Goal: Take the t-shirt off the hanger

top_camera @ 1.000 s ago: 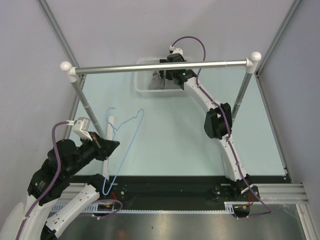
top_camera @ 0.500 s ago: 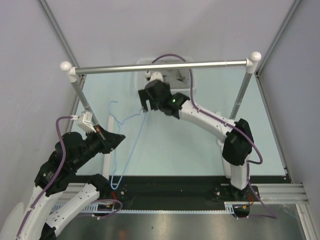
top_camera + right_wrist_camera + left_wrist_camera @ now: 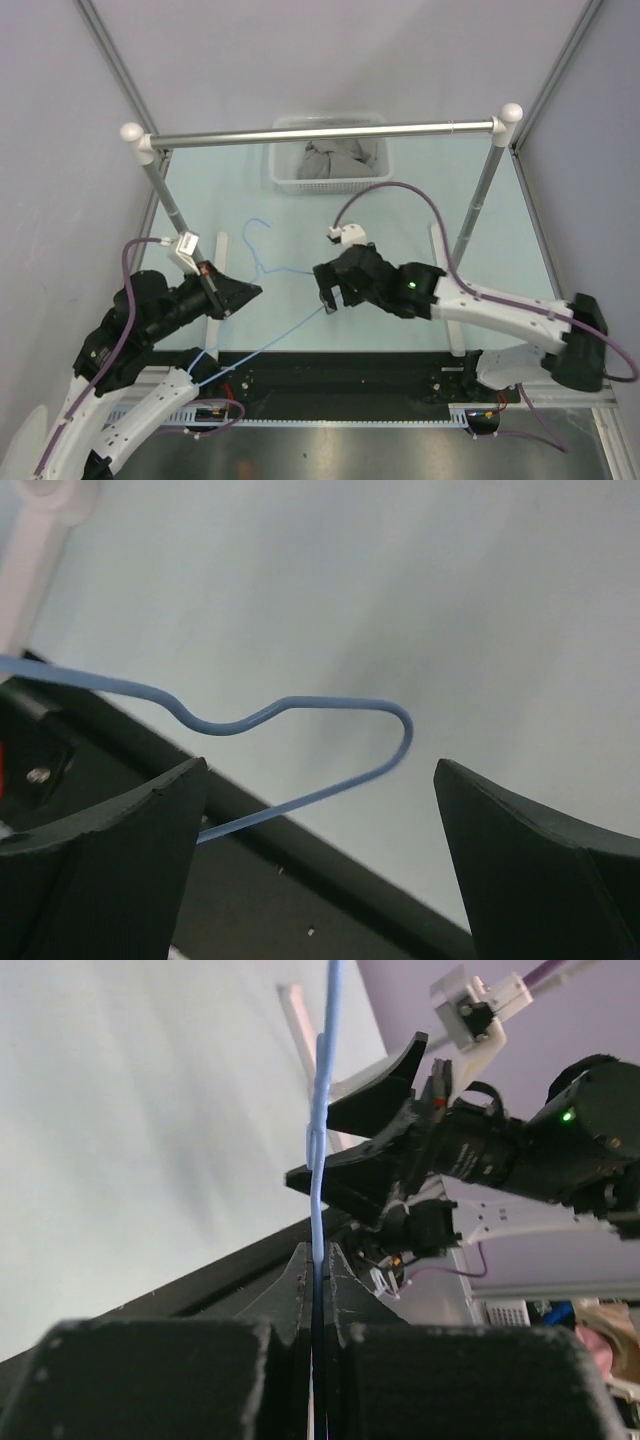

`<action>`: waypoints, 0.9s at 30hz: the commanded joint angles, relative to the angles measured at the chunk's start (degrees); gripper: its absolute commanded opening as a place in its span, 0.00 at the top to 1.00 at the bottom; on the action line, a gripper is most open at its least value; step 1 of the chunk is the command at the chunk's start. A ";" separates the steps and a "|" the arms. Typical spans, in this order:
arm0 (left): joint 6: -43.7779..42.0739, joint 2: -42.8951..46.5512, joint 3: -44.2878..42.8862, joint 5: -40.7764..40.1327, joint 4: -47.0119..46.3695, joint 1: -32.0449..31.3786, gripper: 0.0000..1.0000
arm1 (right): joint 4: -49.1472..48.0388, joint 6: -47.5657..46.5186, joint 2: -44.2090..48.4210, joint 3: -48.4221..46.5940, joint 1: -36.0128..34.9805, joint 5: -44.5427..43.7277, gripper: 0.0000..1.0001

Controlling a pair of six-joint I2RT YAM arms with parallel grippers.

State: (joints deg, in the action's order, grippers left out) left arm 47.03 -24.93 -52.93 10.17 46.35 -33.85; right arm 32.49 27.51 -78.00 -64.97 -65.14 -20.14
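Grey t-shirt (image 3: 330,160) shows only from above; left tool (image 3: 315,1256) clamps the hanger (image 3: 318,1175), right tool (image 3: 320,767) gapes beside it

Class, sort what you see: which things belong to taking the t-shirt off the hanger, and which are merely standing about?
For the job: t-shirt, already off; hanger; left fingers, shut on the hanger; right fingers, open.
Standing about: basket, holding the t-shirt; silver rail.

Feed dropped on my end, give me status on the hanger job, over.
Left fingers shut on hanger wire. Right fingers open, hanger corner between them. Shirt off, in basket. Nothing in the way.
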 commanded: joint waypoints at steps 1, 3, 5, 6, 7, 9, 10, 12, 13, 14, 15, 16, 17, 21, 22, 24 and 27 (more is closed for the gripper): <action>-3.86 4.35 -3.05 4.41 -2.50 -0.08 1.00 | 1.70 6.50 13.72 7.64 -1.21 4.05 0.00; -5.10 5.41 -5.77 5.47 -0.48 -0.08 1.00 | 1.96 8.60 20.67 9.33 -1.30 4.67 0.00; -7.20 5.42 -9.28 6.17 1.72 -0.08 1.00 | 1.44 9.58 24.54 10.56 -1.30 5.02 0.00; -7.99 4.89 -10.52 6.26 2.60 -0.17 1.00 | 1.26 10.19 27.34 10.65 -1.39 5.11 0.00; -9.83 4.54 -11.92 6.26 4.61 -0.08 1.00 | 0.65 10.29 28.50 10.83 -1.21 5.55 0.00; -11.60 3.66 -15.62 6.26 6.55 -0.17 1.00 | -0.58 11.07 30.96 10.39 -1.21 5.55 0.00; -13.43 2.70 -16.93 6.35 8.39 -0.17 1.00 | -1.02 12.47 31.76 10.39 -1.21 4.77 0.00; -15.20 1.73 -21.06 5.91 10.33 -0.17 1.00 | -2.86 13.45 34.04 10.74 -1.39 4.50 0.00; -16.77 1.12 -22.38 5.74 11.73 -0.08 1.00 | -3.74 14.49 35.10 11.18 -1.39 4.32 0.00; -17.49 0.76 -25.01 5.56 12.36 -0.08 1.00 | -5.66 15.03 36.15 11.88 -1.30 4.06 0.00; -18.02 0.50 -26.16 5.30 12.89 -0.17 1.00 | -6.64 15.55 37.03 13.28 -1.30 3.88 0.00; -18.80 -0.03 -27.31 5.47 13.24 -0.08 1.00 | -8.04 15.91 38.69 14.07 -1.30 3.45 0.00; -19.07 -0.38 -29.49 5.47 13.42 -0.17 1.00 | -8.23 15.91 39.23 14.60 -1.39 3.44 0.00; -19.60 -3.45 -35.39 4.16 13.68 -0.08 1.00 | -4.03 14.51 39.33 13.04 -1.21 1.43 0.00; -18.99 -4.16 -36.53 3.19 13.77 -0.08 1.00 | -1.66 14.33 39.24 11.63 -1.30 -0.23 0.00; -17.68 -6.88 -40.31 -1.46 14.21 -0.17 1.00 | -0.33 14.33 39.67 10.48 -1.39 -1.65 0.00; -15.74 -10.56 -43.31 -4.90 12.55 -0.08 1.00 | -1.28 14.42 41.78 10.65 -1.30 -2.27 0.00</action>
State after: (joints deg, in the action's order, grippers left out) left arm 30.00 -29.65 -92.31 11.40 60.75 -33.95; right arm 30.87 41.63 -38.76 -52.01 -66.39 -18.98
